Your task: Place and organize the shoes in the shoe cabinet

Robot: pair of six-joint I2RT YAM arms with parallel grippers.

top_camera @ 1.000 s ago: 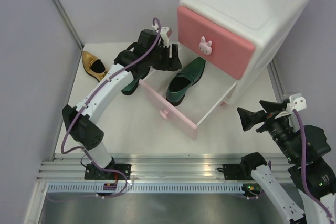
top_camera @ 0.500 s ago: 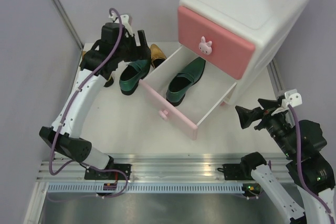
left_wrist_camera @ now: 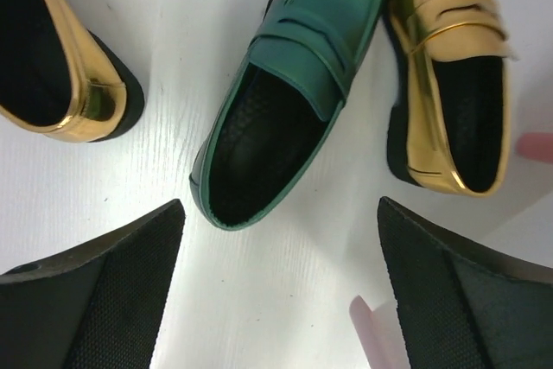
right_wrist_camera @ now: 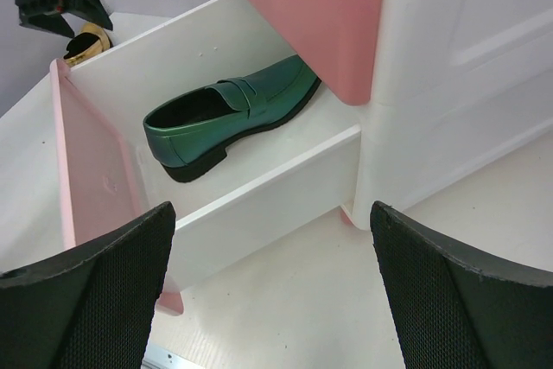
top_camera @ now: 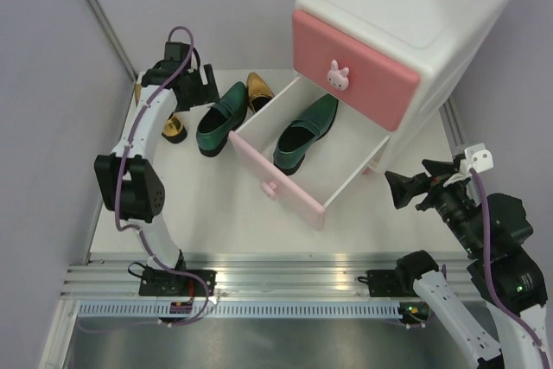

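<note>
The white shoe cabinet (top_camera: pixel 406 15) stands at the back right, its upper pink drawer shut and its lower drawer (top_camera: pixel 276 181) pulled open. One green shoe (top_camera: pixel 304 133) lies inside that drawer and also shows in the right wrist view (right_wrist_camera: pixel 229 114). A second green shoe (top_camera: pixel 220 118) lies on the table left of the drawer, with a gold shoe (top_camera: pixel 257 90) beside it and another gold shoe (top_camera: pixel 173 127) further left, partly under my left arm. My left gripper (top_camera: pixel 197 85) is open and empty above these shoes (left_wrist_camera: pixel 285 101). My right gripper (top_camera: pixel 406 192) is open and empty right of the drawer.
Grey walls close in the table at the left and back. The open drawer's pink front juts toward the table's middle, and its corner (left_wrist_camera: pixel 367 334) shows by my left fingers. The cabinet's pink foot (right_wrist_camera: pixel 350 213) stands near my right gripper.
My left arm has swung from the open drawer to the back left and now hangs over the loose shoes. The green shoe stays in the drawer. My right arm has barely moved.
</note>
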